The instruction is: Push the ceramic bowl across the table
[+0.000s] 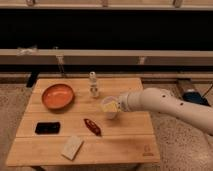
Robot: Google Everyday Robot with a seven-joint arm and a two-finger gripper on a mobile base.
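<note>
The orange-red ceramic bowl [58,96] sits on the light wooden table [125,140] near its far left corner. My gripper [117,106] reaches in from the right on a white arm and is at the small white cup [109,107] near the table's middle. Its yellow fingers partly hide the cup. The gripper is well to the right of the bowl and apart from it.
A small clear bottle [93,84] stands at the far middle of the table. A black phone-like object [47,128], a dark red-brown item [92,126] and a pale flat packet [72,148] lie toward the front left. A dark wall with rails runs behind.
</note>
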